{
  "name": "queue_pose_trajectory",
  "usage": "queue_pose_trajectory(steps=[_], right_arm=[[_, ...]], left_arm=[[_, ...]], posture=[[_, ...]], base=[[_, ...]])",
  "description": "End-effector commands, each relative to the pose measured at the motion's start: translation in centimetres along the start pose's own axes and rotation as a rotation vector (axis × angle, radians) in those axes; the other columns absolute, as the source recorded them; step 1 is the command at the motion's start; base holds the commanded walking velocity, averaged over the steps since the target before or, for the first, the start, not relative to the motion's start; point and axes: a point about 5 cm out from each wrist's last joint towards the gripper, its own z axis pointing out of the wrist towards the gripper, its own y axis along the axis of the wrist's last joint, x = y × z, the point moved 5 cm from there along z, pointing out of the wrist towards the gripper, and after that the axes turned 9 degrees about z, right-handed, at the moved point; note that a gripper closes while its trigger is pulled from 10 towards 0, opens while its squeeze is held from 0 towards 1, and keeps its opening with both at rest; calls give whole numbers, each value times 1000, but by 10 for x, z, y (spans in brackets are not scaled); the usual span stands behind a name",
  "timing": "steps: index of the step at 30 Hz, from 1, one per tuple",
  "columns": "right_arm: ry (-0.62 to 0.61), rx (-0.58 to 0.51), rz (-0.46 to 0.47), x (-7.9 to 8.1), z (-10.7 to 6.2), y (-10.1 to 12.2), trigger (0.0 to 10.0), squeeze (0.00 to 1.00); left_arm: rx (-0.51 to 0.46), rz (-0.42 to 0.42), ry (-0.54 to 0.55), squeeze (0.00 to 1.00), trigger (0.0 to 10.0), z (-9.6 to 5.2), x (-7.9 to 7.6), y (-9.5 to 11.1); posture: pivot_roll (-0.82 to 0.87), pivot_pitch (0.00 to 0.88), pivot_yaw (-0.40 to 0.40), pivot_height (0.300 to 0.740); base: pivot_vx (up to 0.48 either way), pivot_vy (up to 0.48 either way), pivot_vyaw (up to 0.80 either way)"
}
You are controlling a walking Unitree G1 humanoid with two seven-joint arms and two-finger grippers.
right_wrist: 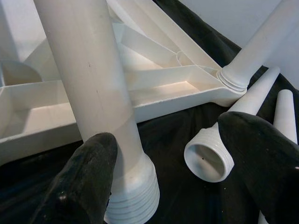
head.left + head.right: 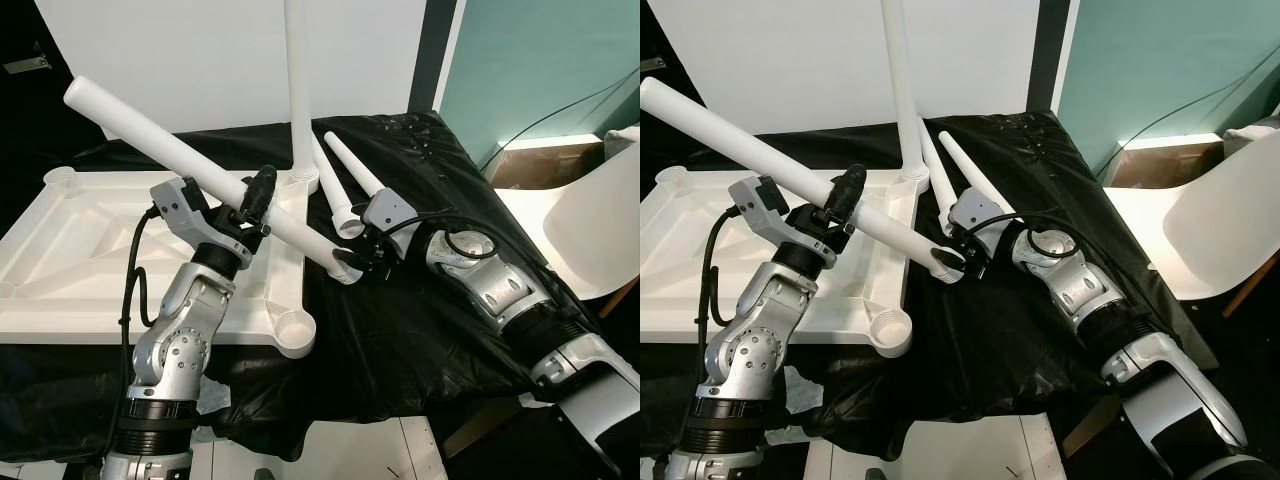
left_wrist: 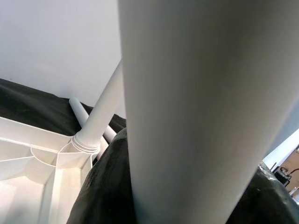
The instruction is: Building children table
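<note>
The white table top lies upside down on a black cloth. One white leg stands upright, screwed into its far right corner socket. My left gripper is shut on a second long leg, which slants down to the right above the top. That leg's threaded end hangs just past the top's right edge. There my right gripper stands open, with one finger close against the threaded end. Two loose legs lie on the cloth behind it.
An empty round socket sits at the top's near right corner, another at the far left. The black cloth covers the surface to the right. A white chair and a cardboard box stand beyond it.
</note>
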Motion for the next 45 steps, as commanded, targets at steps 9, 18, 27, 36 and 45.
queue_pose_trajectory(steps=[9, 18, 27, 36, 45], right_arm=[[8, 33, 4, 7, -25, -5, 10000, 0], [-15, 46, 1, 5, -35, 3, 10000, 0], [11, 53, -44, 10, -29, 10, 10000, 0], [-6, 72, -45, 13, -45, 24, 10000, 0], [-56, 114, -29, 8, -49, 9, 10000, 0]], left_arm=[[-113, -22, -539, 0, 0, 1, -83, 16], [-114, -37, -557, 0, 0, 5, -86, 15], [-109, -26, -559, 0, 0, 4, -88, 13], [-104, -5, -543, 0, 0, 1, -86, 13], [-99, -16, -571, 0, 0, 4, -92, 13]], posture=[[-94, 0, 37, 740], [-108, 0, 33, 740], [-86, 0, 19, 740], [-84, 0, 13, 740], [-113, 0, 28, 740]], base=[[0, 0, 0], [0, 0, 0], [0, 0, 0], [0, 0, 0], [0, 0, 0]])
